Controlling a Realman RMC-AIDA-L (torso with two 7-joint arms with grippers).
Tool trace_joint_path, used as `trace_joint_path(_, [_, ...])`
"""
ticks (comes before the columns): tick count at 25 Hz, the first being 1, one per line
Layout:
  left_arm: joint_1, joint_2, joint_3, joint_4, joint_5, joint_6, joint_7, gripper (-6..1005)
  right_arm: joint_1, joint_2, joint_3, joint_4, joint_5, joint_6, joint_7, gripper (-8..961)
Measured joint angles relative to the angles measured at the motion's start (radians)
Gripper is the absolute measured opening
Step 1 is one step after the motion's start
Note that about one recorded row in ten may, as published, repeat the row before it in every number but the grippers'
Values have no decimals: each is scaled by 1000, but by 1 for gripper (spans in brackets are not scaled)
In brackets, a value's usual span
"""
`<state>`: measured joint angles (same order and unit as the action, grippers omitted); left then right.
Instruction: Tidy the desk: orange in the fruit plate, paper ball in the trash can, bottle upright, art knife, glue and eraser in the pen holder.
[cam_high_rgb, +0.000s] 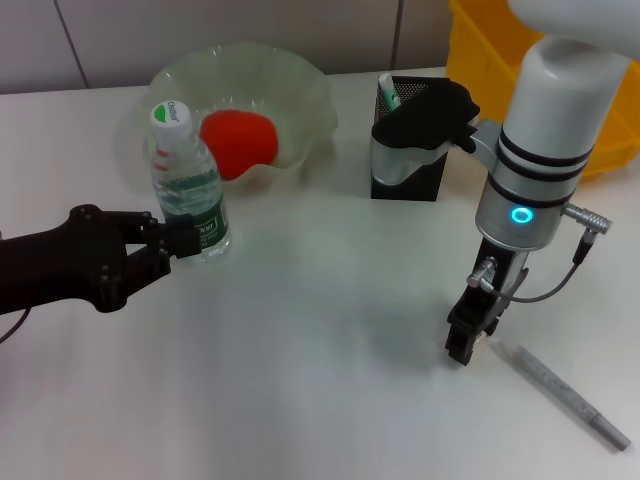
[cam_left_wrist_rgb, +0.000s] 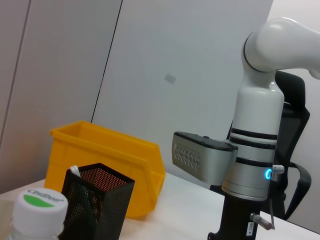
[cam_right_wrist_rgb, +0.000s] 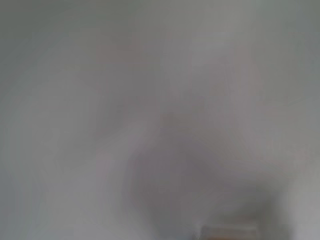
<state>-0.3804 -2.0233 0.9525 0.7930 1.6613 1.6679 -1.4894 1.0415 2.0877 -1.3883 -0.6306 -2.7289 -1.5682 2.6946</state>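
A: Looking at your left claw (cam_high_rgb: 172, 243), you see it nearly closed in front of the water bottle (cam_high_rgb: 188, 187), upright at nine o'clock on the surface (cam_high_rgb: 320, 330).
B: And your right claw (cam_high_rgb: 466, 340)?
A: At four o'clock, pointing down, just beside the art knife (cam_high_rgb: 572, 395); I cannot tell its opening. The orange (cam_high_rgb: 240, 144) sits in the fruit plate (cam_high_rgb: 300, 85), pen holder (cam_high_rgb: 405, 150) at one o'clock.
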Motion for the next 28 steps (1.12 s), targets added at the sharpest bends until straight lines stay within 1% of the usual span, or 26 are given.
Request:
trace_joint_path(9, [0,0,0,-1,0,-2,0,139,0,0,0,0,0,8,-10,531])
trace_joint_path(14, [0,0,0,-3,0,-2,0,139,0,0,0,0,0,10,-13,409])
trace_joint_path(22, [0,0,-2,-7,0,-2,0,139,-12,0,-1,-32,0,12,-13,409])
trace_joint_path(27, [0,0,-6,-13,0,-2,0,139,-36,0,-2,-77,0,10,-8,409])
trace_joint_path(28, [0,0,-6,-14,0,-2,0,139,-49,0,-2,-103,0,2,-7,409])
